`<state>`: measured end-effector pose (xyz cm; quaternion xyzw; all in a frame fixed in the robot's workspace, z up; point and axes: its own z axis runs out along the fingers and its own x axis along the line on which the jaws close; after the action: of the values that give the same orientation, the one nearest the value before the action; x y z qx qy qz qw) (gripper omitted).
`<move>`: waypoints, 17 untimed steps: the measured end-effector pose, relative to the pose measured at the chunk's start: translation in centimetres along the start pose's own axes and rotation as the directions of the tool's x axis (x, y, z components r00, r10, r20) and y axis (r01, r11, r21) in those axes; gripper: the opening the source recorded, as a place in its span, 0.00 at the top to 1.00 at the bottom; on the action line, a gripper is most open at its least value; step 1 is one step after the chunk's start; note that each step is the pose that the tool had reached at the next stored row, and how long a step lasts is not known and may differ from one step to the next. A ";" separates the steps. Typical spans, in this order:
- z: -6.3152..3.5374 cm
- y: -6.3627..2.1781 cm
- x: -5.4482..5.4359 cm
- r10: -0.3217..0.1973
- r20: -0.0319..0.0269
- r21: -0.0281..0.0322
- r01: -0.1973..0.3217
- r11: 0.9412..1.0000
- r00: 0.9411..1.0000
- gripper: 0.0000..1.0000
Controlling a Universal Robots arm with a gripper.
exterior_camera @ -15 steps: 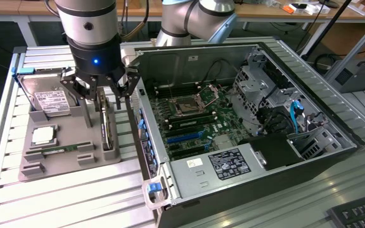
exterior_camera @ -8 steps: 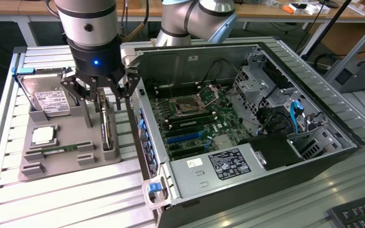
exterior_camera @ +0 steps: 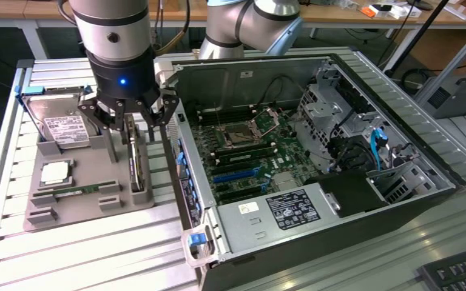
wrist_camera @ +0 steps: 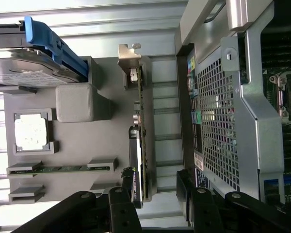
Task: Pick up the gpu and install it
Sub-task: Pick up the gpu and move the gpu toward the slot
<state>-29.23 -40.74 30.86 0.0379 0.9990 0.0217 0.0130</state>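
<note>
Exterior view: slatted metal bench point(exterior_camera: 95, 254), wooden desks point(exterior_camera: 330, 15) behind, perhaps a workshop; pincer point(exterior_camera: 140, 130) apart over the upright gpu point(exterior_camera: 138, 170).

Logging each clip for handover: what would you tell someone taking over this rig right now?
Hand: open, low over the graphics card, straddling its top edge, nothing held.
Card: standing on edge in its slot in the gray holder tray, beside the open computer case.
Done: hand lined up over the card.
Left: grip, lift, and install in the case; none of that is done yet.
</note>
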 end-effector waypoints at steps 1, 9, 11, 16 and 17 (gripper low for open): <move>0.02 -0.01 0.0 0.000 0.000 0.000 0.000 1.000 1.000 0.52; 0.16 -0.08 0.0 0.000 0.000 0.000 0.000 1.000 1.000 0.52; 0.19 -0.10 0.0 0.000 0.000 0.000 0.000 1.000 1.000 0.52; 0.28 -0.13 0.0 0.000 0.000 0.000 0.000 1.000 1.000 0.52; 0.30 -0.14 0.0 0.000 0.000 0.000 0.000 1.000 1.000 0.52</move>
<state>-29.25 -40.86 30.55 0.0379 0.9990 0.0217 0.0131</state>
